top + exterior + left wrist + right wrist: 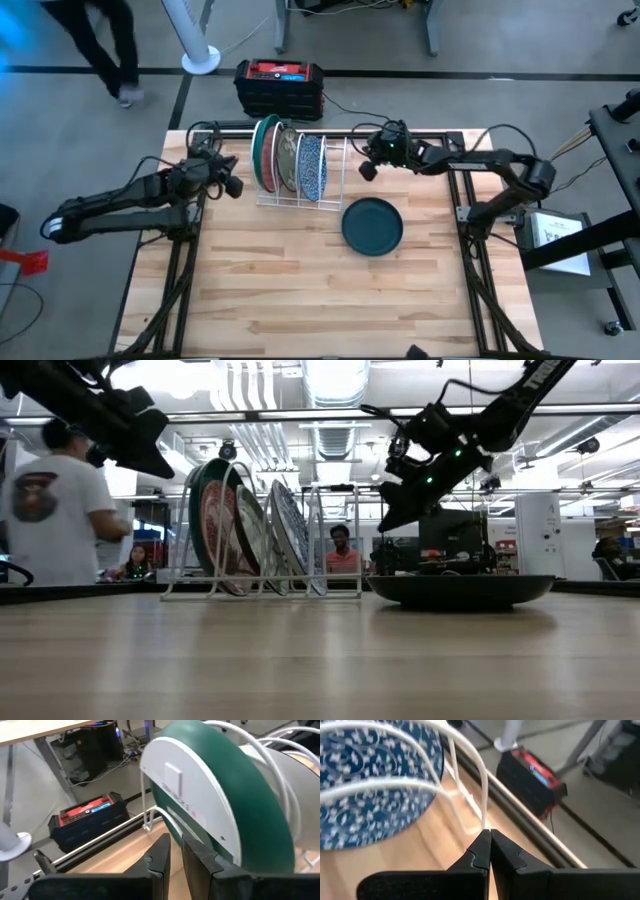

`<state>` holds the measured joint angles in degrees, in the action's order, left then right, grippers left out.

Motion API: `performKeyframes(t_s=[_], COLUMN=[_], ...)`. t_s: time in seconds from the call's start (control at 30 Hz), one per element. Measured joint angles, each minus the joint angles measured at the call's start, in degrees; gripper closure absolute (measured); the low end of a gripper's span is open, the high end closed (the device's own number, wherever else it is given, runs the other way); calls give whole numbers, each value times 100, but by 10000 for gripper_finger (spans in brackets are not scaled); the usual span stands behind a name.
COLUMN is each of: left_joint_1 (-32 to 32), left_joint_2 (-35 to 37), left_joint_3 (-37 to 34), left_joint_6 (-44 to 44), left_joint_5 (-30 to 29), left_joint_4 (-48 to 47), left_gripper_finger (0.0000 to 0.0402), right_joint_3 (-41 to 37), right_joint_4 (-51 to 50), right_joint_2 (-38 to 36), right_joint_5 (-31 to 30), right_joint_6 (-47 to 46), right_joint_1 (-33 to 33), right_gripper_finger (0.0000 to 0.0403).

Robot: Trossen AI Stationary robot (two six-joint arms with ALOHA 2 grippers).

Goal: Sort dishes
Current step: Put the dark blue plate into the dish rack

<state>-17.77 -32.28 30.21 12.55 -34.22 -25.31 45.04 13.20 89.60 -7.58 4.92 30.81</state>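
A white wire rack (336,168) stands at the far middle of the table. Several dishes stand on edge in it: a dark green plate (258,150) at the left end, then a red-pink one (271,155), a greyish one (289,160) and a blue patterned one (313,168). Another dark green plate (372,226) lies flat on the table, right of the rack. My left gripper (234,188) hovers left of the rack, facing the green plate's white underside (195,795), its fingers all but shut on nothing. My right gripper (368,171) is shut and raised just right of the rack's end wire (482,795).
A black and red case (279,88) and a white fan base (200,60) stand on the floor beyond the far edge. A person (100,45) walks there, and others show behind the table (55,500). Bare wood (300,290) spreads across the near half.
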Motion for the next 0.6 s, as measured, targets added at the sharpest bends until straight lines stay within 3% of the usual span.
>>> performKeyframes(t_s=[0.17,0.3,0.4,0.6], left_joint_1=[180,433,685,1303], left_joint_2=[135,257,230,65], left_joint_3=[301,269,157,154], left_joint_6=[204,21,-108,-88], left_joint_5=[-177,199,501,364], left_joint_4=[-519,87,367,535], left_gripper_finger=[365,365,365,365], right_joint_3=[-19,-61,-222,-599], right_joint_4=[-1483,-2536,-2751,-3104], right_joint_2=[-628,-1121,-1382,-1878], right_joint_5=[24,471,917,1259], right_joint_6=[-279,-564,-736,-807], right_joint_1=[-52,-188,-358,-656], right_gripper_finger=[403,403,403,403])
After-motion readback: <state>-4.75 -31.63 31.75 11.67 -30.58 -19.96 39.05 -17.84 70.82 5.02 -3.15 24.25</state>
